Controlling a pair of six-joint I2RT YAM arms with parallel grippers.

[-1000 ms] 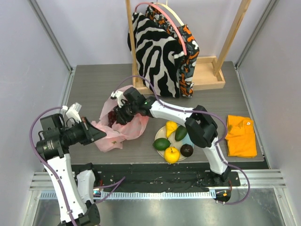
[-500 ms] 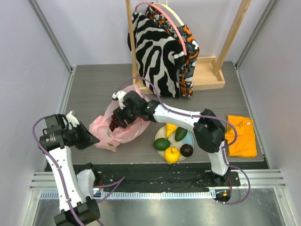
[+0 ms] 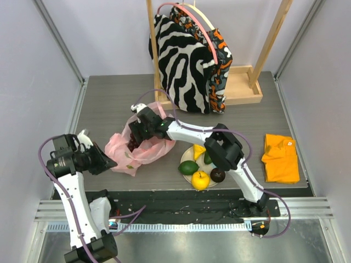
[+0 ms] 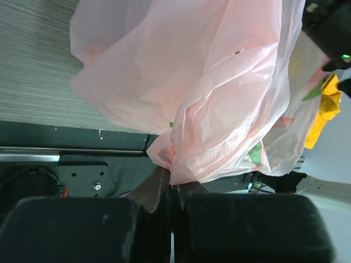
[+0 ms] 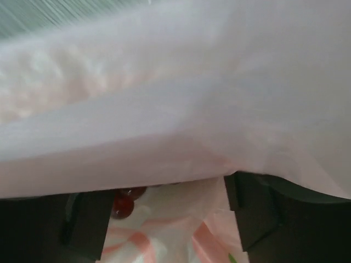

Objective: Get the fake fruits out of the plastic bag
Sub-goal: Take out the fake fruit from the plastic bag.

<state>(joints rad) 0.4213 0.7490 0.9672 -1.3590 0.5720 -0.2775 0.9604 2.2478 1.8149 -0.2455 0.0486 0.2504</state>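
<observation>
Grey worktop, with pale walls closing it in. The crinkly pink plastic bag is lying between my pincers. My left pincer is pinching its corner tight. My right pincer is gaping wide under its film, with the dark red grape bunch sitting just beside one finger. Open worktop is stretching beyond my right pincer.

The thin translucent pink plastic bag looks crinkly and slightly glossy; the grey wood-grain tabletop seems matt.
</observation>
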